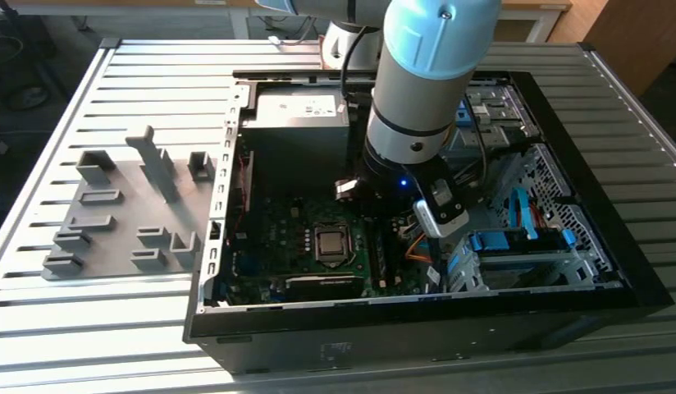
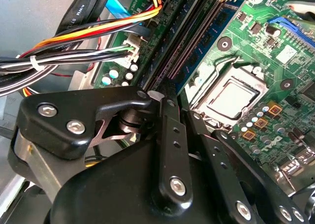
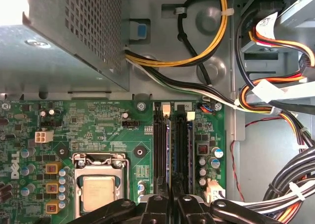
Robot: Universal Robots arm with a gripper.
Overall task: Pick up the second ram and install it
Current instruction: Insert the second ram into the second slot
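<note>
My fingers (image 3: pixel 170 204) hang low inside the open computer case (image 1: pixel 600 287), drawn close together right over the memory slots (image 3: pixel 172 150) beside the processor socket (image 3: pixel 98 192) on the green motherboard (image 3: pixel 98 125). The second ram (image 2: pixel 216 32), a thin blue strip, lies in the slots just ahead of the fingertips in the second wrist view. I cannot tell whether I grip it or merely press on it; it looks at least inserted, though whether it is fully latched I cannot say.
</note>
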